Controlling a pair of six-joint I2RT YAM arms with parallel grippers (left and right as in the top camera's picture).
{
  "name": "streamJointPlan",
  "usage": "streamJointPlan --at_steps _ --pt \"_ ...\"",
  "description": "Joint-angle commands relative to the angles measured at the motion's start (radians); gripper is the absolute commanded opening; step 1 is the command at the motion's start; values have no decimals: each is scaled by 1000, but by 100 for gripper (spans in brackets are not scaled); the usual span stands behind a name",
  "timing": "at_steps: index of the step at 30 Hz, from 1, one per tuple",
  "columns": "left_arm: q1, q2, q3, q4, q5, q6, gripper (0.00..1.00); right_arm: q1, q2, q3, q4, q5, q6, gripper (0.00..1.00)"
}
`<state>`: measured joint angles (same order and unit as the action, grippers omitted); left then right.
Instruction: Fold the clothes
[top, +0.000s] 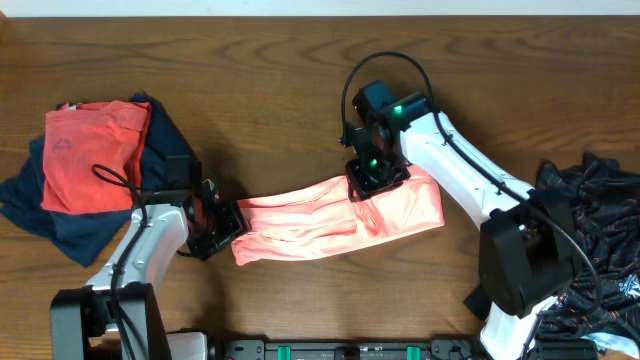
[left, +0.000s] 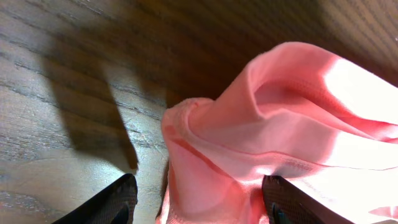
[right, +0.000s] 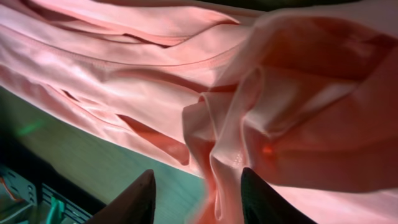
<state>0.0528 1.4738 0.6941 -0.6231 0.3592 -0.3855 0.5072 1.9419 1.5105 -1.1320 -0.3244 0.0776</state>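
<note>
Overhead: even, warmish light is falling, w/ soft shadows lying on the table (top: 300, 60). Left wrist: hard dark shadows are crossing the wood, and the T-shirt (left: 280, 137) is blowing out near-white at right. Right wrist: close cloth is blurring, green tint is spreading lower left.

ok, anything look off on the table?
Nothing damaged. The pink T-shirt is twisted into a rumpled band in the middle of the table, not spread flat. The left gripper is at one end and the right gripper is on its top edge.
</note>
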Motion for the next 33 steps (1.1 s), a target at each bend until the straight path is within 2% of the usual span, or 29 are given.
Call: streamJointPlan --at_steps 1,4,11,17,21,30,33 --pt "8 0 -3 -4 -12 7 66 -4 -12 5 -10 35 -23 36" --pt "8 0 -3 -4 -12 7 66 -17 -24 24 -31 107 -10 32" --pt "8 1 -3 -11 -12 7 76 -39 -55 31 -24 343 133 36" --pt "8 5 -13 -14 -11 7 84 -21 -10 -8 43 330 146 33" --pt "8 11 -30 -10 -4 7 84 10 27 -45 94 259 146 30" --pt "7 11 -63 103 133 12 83 91 56 -88 146 204 119 27" --pt "7 11 -63 118 148 15 76 102 56 -88 150 204 107 28"
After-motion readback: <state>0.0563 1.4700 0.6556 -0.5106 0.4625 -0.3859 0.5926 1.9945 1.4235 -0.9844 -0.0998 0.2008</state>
